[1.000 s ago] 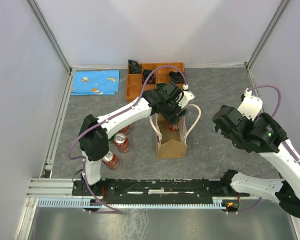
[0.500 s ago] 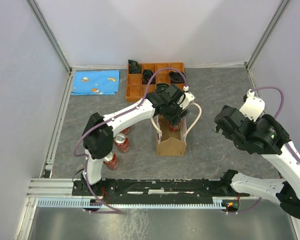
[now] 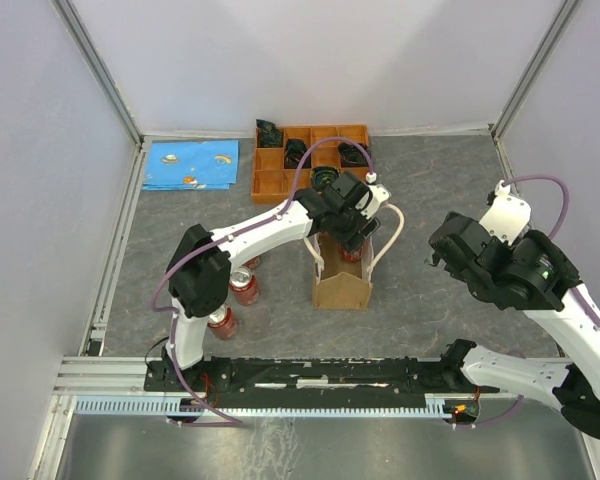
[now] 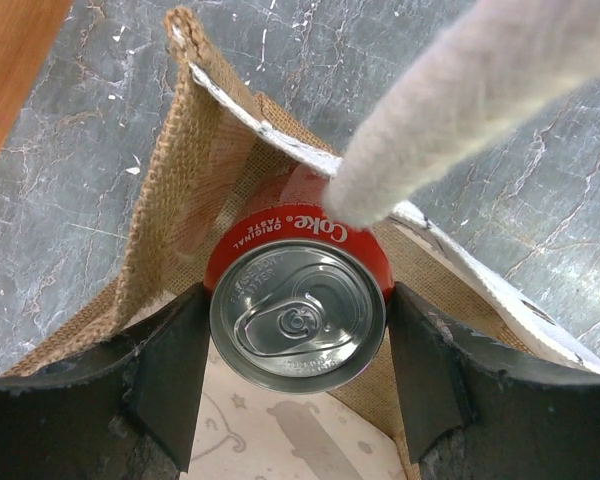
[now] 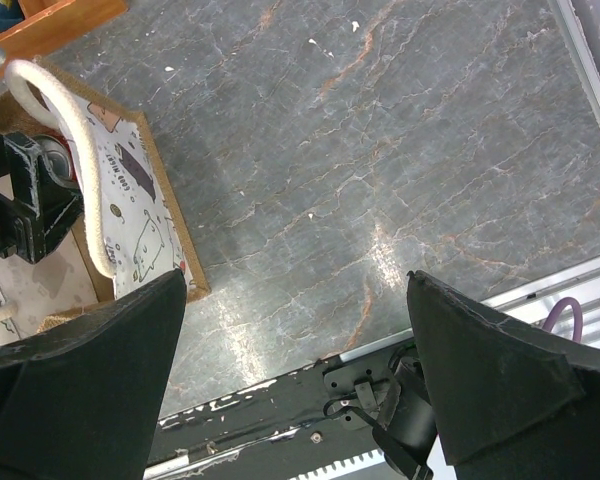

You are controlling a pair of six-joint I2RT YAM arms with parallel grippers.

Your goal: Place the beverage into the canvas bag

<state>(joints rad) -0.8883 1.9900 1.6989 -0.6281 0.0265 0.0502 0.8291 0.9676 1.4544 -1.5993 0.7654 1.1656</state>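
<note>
A red Coke can, the beverage [image 4: 298, 318], stands upright between the black fingers [image 4: 170, 375] of my left gripper [image 4: 298, 345], which is shut on its sides. It sits inside the far end of the tan canvas bag [image 4: 175, 190], and one cream rope handle [image 4: 460, 110] crosses in front of it. From above, the left gripper [image 3: 352, 232] is over the far end of the bag [image 3: 342, 288], with a little red of the can [image 3: 352, 256] showing. My right gripper [image 3: 448, 250] hovers open to the right of the bag, nothing between its fingers [image 5: 80, 370].
Three more red cans [image 3: 243, 287] stand on the table left of the bag. An orange compartmented tray [image 3: 272, 180] with dark items is at the back, a blue cloth [image 3: 190, 165] at the back left. The bag's corner [image 5: 155, 235] lies left of the right gripper.
The left gripper with the can has shifted slightly back and down into the bag's far end. The right arm has drifted a little to the right.
</note>
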